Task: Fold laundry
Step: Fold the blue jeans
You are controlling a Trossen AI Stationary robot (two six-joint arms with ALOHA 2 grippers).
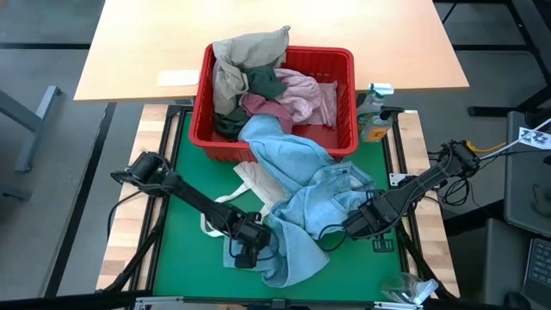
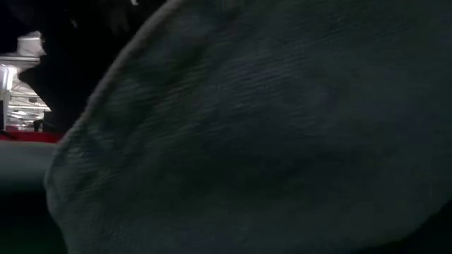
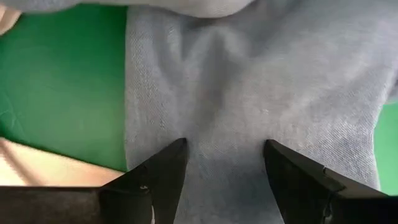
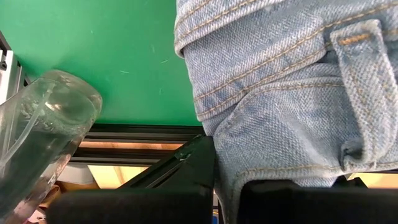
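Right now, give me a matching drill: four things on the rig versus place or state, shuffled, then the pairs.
Things:
1. left gripper
2. right gripper
3. red basket
4. light blue garment

States:
A. holds piled clothes at the mat's far edge
B. open over light blue cloth
C. draped from basket onto green mat
D. shut on denim waistband

Pairs: 1-B, 2-D, 3-A, 4-C

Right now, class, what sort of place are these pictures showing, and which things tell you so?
Probably a robotics lab laundry-folding station: two robot arms on a framed green mat, a red basket heaped with clothes, and light blue jeans spread between the left gripper and right gripper.
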